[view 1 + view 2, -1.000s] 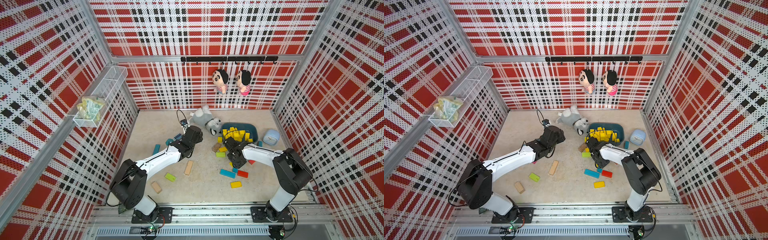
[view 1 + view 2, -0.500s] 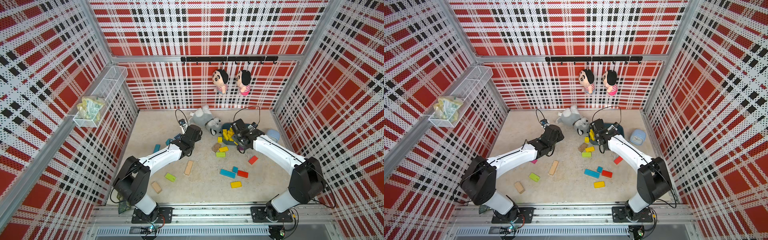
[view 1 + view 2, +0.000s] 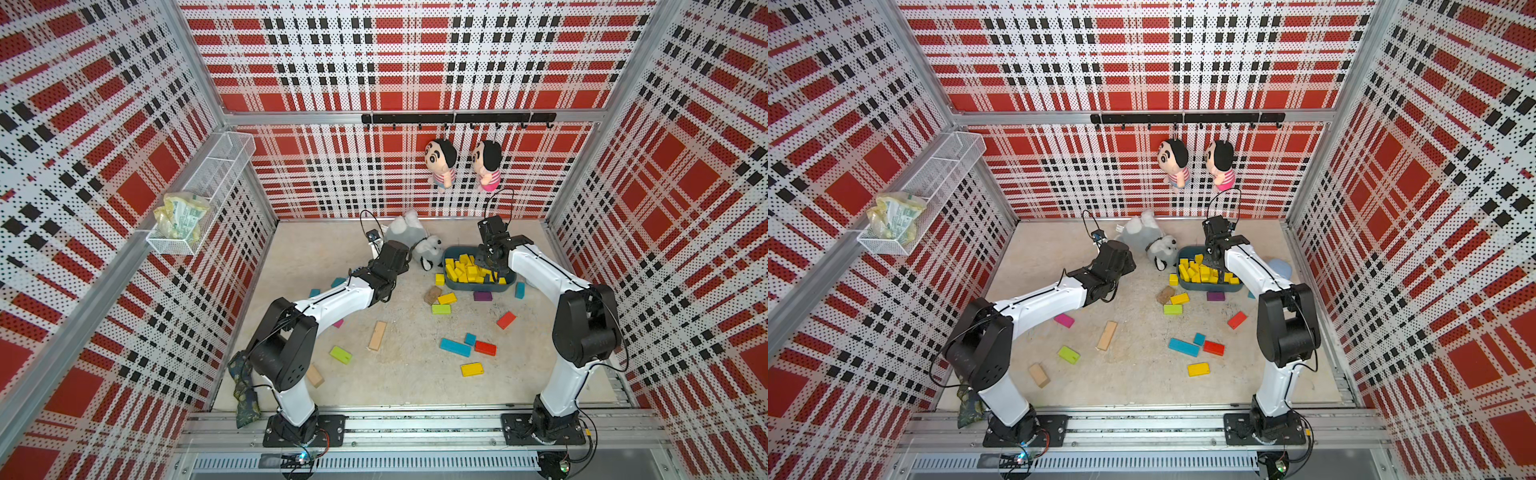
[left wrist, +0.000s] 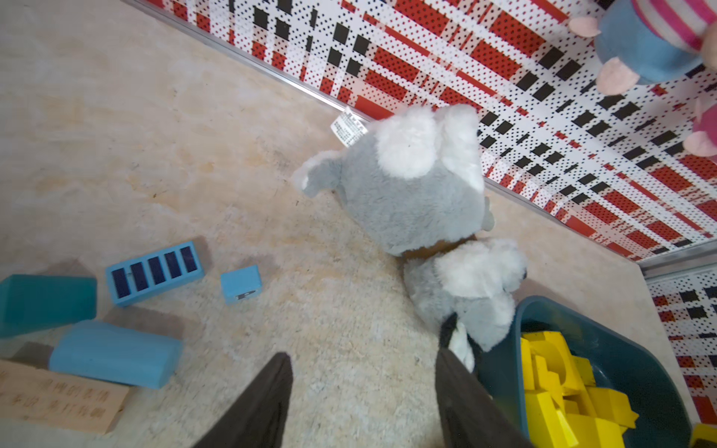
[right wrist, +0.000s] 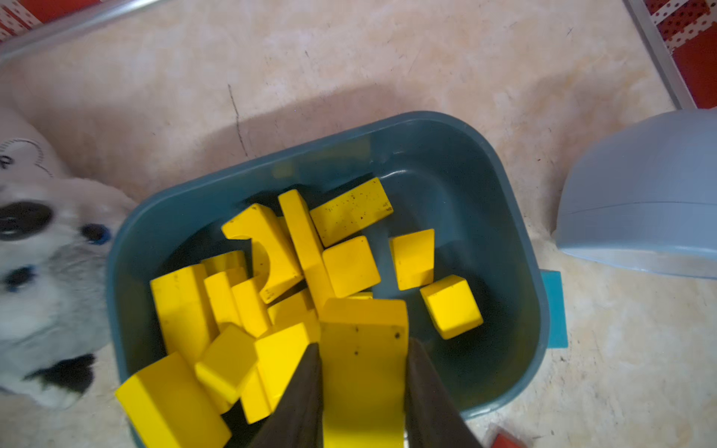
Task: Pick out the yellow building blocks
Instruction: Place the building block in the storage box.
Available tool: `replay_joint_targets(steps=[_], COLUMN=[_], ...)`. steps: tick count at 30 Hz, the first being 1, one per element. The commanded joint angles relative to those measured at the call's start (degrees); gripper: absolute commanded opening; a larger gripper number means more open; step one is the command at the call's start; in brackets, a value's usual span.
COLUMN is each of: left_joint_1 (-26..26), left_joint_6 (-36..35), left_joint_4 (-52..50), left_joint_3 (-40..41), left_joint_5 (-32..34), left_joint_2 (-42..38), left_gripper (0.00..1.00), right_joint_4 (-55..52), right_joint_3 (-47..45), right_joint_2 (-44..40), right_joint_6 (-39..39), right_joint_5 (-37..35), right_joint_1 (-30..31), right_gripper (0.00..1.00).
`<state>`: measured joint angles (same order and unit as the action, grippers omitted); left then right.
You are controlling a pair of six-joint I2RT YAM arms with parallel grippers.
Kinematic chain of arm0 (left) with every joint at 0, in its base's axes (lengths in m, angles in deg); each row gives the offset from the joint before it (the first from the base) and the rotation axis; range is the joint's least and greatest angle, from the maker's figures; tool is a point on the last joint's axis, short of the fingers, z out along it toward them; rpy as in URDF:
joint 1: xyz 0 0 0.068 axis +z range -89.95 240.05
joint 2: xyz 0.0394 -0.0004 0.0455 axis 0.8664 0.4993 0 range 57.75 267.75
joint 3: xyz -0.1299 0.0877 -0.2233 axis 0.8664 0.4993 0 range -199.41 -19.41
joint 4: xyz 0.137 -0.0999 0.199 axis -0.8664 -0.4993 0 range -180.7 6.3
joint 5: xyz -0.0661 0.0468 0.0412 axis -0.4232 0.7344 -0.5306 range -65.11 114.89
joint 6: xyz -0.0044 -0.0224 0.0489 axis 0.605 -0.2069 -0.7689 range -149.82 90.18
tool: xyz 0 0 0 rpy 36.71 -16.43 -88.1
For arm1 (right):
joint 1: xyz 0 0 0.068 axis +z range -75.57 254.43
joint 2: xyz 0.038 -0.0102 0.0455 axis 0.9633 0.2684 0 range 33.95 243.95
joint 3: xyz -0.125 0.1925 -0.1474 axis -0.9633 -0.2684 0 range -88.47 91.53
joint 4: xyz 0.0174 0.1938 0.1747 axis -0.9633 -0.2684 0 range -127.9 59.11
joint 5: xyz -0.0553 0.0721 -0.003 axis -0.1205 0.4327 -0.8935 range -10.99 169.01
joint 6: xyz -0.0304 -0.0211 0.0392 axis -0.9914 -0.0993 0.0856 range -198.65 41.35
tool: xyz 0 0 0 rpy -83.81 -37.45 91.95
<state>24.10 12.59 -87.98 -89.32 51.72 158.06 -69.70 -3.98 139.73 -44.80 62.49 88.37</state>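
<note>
While the right wrist view is being read, the right pincer [image 5: 362,343] is gripping a yellow bar [image 5: 364,388] across its two flat faces, with the jaws drawn narrow onto it. The bar is hanging above the teal tub [image 5: 446,174], which is probably keeping any release inside the walls. Ahead of and below the fingertips, the sorted yellow blocks [image 5: 351,265] are lying in a loose heap of cubes, bricks, a long bar and an arch piece [image 5: 264,240]. All are hard-edged, matte-painted and speckled with dark marks. The tub is showing as smooth moulded plastic with rounded corners. A grey-and-white plush toy [image 5: 38,252] is lying just beside it.

In the left wrist view, the left pincer [image 4: 361,353] is hanging over bare floor, jaws wide and nothing between them. The plush is lying ahead of it, blue blocks [image 4: 155,273] and a bare-wood plank [image 4: 58,399] are lying to one side, and the tub is sitting to the other. This idle stance is likely keeping it clear of the working arm.

In both top views, loose yellow pieces are lying on the base side of the right pincer. A small cube [image 3: 439,279] and a brick [image 3: 446,298] are resting just outside the tub, and a second brick [image 3: 471,369] is lying well apart. A lime-green brick [image 3: 441,309] is lying just beside the nearer brick.
</note>
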Motion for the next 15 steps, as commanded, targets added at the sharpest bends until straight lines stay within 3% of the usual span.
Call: replay_joint_targets(steps=[1, 11, 15], left_joint_1=[-1.65, -5.28, -5.19], left_joint_6=[-4.46, -9.04, -9.19], left_joint_4=[2.25, -1.17, -1.87], left_joint_3=[-2.84, -11.11, -11.82], left_joint_5=[-3.45, -5.88, -7.21], left_joint_2=[2.81, 9.76, 10.42], left_gripper=[0.62, 0.62, 0.62], right_joint_4=[3.16, 10.31, 12.27], right_joint_3=[-2.06, -6.36, -6.91], right_joint_2=[0.15, 2.84, 3.64], right_joint_6=[-2.56, 5.43, 5.95], right_joint_5=[2.87, 8.16, 10.86], right_joint_1=[-2.51, -5.8, -6.54], right_gripper=[0.26, 0.34, 0.43])
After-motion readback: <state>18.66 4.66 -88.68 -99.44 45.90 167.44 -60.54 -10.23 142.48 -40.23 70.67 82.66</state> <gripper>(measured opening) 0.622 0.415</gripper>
